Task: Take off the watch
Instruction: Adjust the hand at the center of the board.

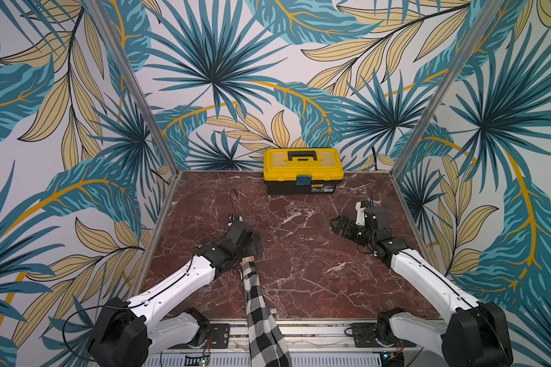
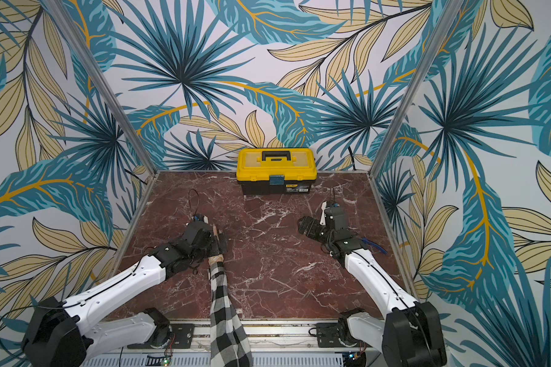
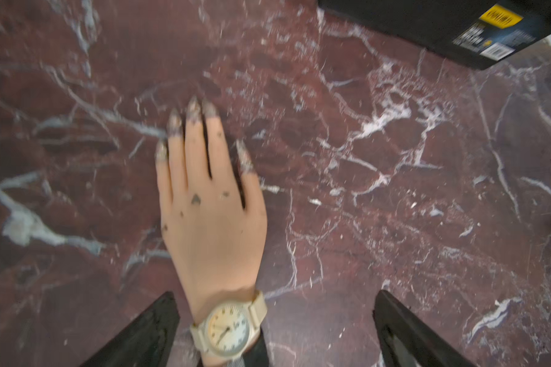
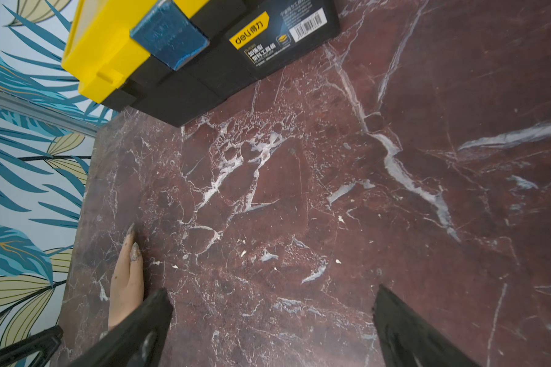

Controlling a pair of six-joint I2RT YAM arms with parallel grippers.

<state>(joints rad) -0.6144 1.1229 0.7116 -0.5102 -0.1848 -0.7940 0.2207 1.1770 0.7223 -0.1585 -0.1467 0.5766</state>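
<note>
Watch sits buckled round the mannequin hand at its wrist, between the fingers of your wide-spread left gripper, probably so it can reach the strap, while your right gripper hangs spread, well aside.

L arm stretched fwd from 7 o'clock toward 1, wrist pitched down, L gripper low, jaws spread wide, R arm in from 5 o'clock, wrist bent toward 9, R gripper jaws wide apart
</note>
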